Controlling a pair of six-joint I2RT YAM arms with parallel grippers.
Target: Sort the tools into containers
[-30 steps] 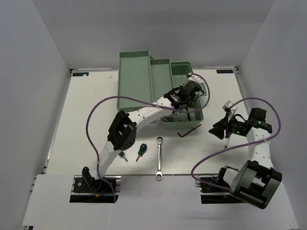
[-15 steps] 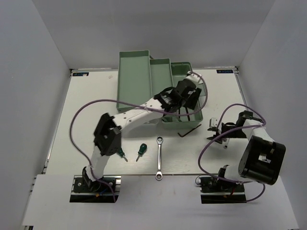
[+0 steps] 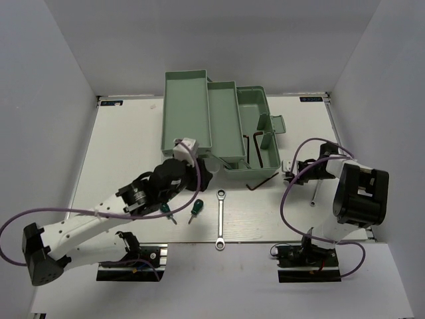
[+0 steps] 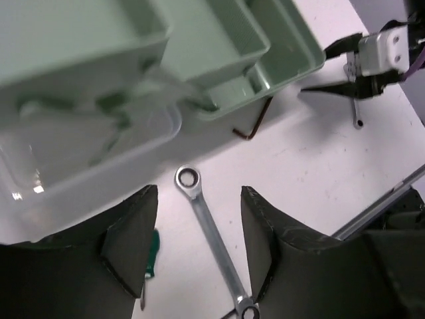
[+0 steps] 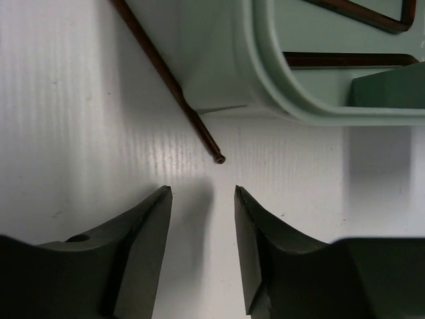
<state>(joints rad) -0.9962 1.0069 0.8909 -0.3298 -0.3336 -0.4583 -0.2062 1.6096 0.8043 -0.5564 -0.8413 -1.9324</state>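
The left gripper [image 4: 198, 194] is held spread and empty over a slim polished wrench [image 4: 214, 238], the right gripper [image 5: 202, 193] likewise by a thin dark hex key [image 5: 169, 83].

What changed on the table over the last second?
The left gripper pulled back from over the toolbox base toward the near left; open, it now aims at the wrench. Two hex keys show in the base. The right gripper edged left, open, up to the loose hex key. Wrench, screwdrivers, loose hex key and rod stayed put.
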